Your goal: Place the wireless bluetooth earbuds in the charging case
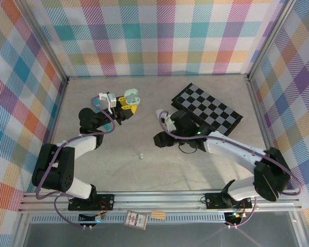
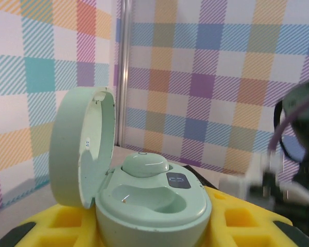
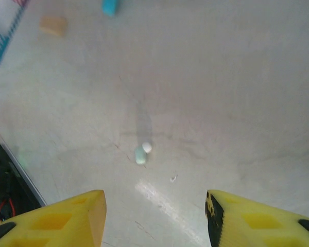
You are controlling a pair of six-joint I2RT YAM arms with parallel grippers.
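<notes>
Left of centre, the left tool (image 1: 124, 105) is clamped on the open mint charging case (image 2: 154, 206), with one seated earbud (image 2: 145, 164) in its socket. Midway between the arms, a loose earbud (image 3: 140, 154) lies on the surface (image 1: 195, 170). Right tool (image 3: 154, 212): fingers apart, holding nothing, near that bud.

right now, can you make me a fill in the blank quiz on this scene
The left claw holds a mint green charging case whose lid is ____.
One socket holds an earbud; the other is ____.
A loose mint earbud lies on the ____, apart from the open right claw.
Missing: open; empty; table.
</notes>
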